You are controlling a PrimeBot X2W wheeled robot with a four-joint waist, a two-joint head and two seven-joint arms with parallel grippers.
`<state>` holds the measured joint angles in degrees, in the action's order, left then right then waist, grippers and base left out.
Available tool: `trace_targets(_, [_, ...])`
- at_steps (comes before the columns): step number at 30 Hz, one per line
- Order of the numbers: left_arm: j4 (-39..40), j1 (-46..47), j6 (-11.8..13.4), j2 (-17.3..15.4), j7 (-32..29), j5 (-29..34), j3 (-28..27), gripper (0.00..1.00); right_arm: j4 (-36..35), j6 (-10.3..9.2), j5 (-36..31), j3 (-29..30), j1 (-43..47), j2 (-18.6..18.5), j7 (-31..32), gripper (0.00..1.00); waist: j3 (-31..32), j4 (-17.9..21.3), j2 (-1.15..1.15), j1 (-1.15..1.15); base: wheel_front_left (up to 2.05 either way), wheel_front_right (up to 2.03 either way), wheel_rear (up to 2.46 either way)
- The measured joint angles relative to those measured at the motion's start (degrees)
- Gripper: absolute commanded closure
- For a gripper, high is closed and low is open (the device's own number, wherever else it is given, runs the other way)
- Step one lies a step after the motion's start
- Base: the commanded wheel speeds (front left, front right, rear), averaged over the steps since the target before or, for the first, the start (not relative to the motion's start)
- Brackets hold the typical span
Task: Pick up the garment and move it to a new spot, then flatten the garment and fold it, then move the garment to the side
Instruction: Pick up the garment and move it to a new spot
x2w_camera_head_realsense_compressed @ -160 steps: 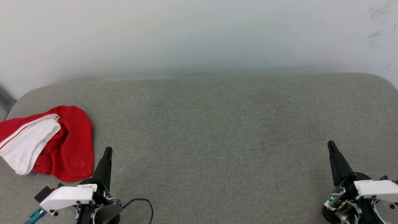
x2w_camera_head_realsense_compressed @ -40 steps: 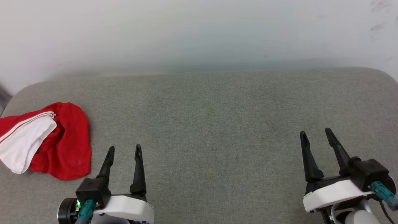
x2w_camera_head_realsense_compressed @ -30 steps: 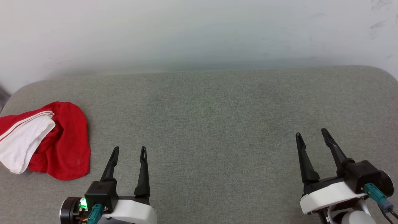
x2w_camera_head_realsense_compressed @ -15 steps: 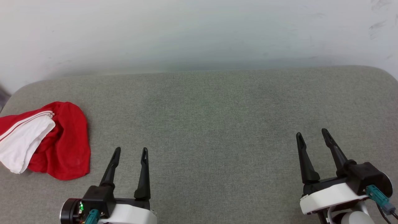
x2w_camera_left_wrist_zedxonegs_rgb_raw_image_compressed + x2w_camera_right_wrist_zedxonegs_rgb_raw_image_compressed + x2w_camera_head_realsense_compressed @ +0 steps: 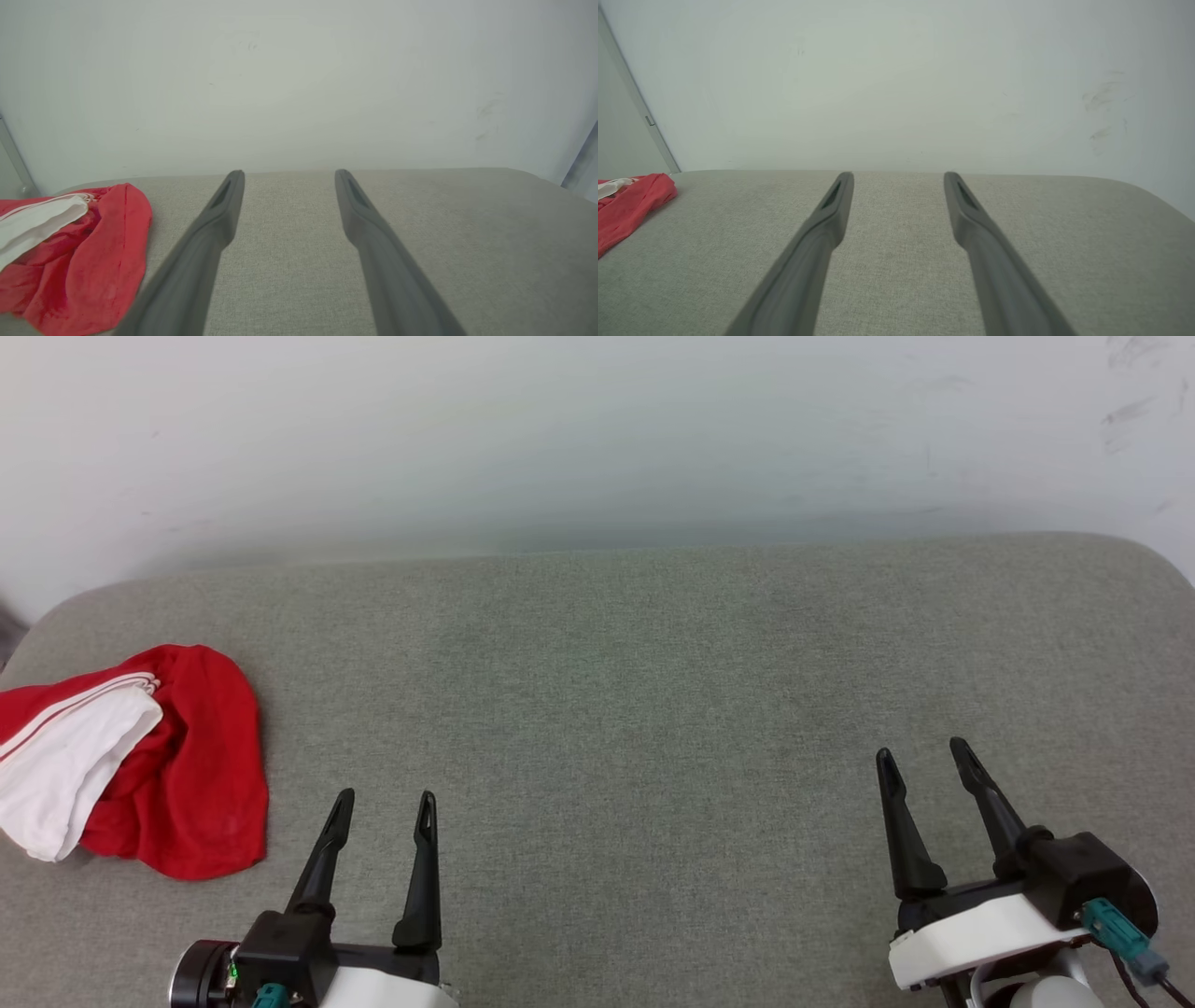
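Red cloth with a white sleeve (image 5: 65, 775) folded over it, the garment (image 5: 187, 784) lies crumpled in a heap at the far left of the grey upholstered surface (image 5: 635, 709), its left part running off the head view's edge; red-and-white striped trim shows along the sleeve's upper edge, and any lettering is hidden in the folds. Just to its right and nearer the robot, the left gripper (image 5: 386, 795) hangs over the fabric with its two dark fingers spread apart and nothing between them. A strip of plain grey upholstery lies between it and the heap's right hem, and the two do not touch. In the left wrist view the garment (image 5: 93, 261) sits to the left of the fingers. Well apart, at the near right, the right gripper (image 5: 920, 748) also stands released, fingers parted over plain fabric, a teal connector (image 5: 1111, 933) showing on its wrist. Beyond the surface's far, rounded edge rises a pale wall (image 5: 560, 439) with faint scuff marks (image 5: 1134, 383) at upper right.
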<state>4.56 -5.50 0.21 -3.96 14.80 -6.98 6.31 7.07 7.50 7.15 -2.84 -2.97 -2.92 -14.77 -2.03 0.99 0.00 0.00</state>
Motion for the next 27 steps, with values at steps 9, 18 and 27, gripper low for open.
trace_targets(9, [-0.64, -0.03, -2.12, 0.89, 0.2, 1.72, -1.74, 0.0, 0.31, 0.0, -1.18, -0.02, -0.02, 0.0, -0.27, 0.0, -0.38, -0.19, 0.0, 0.0, 0.0, 0.0, 0.0])
trace_targets(18, [-0.98, 0.01, -2.85, 1.0, 0.26, 1.92, -2.94, 0.0, 0.32, 0.0, -1.18, -0.53, 0.0, 0.0, -0.3, 0.0, -0.88, -2.61, 0.0, 0.0, 0.0, 0.0, 0.0])
trace_targets(27, [-1.08, -0.14, -3.43, 1.01, 0.26, 2.13, -4.58, 0.0, -0.16, 0.0, -1.64, -2.48, 0.73, 0.0, -0.31, 0.0, -0.49, -8.79, 0.0, 0.0, 0.0, 0.0, 0.0])
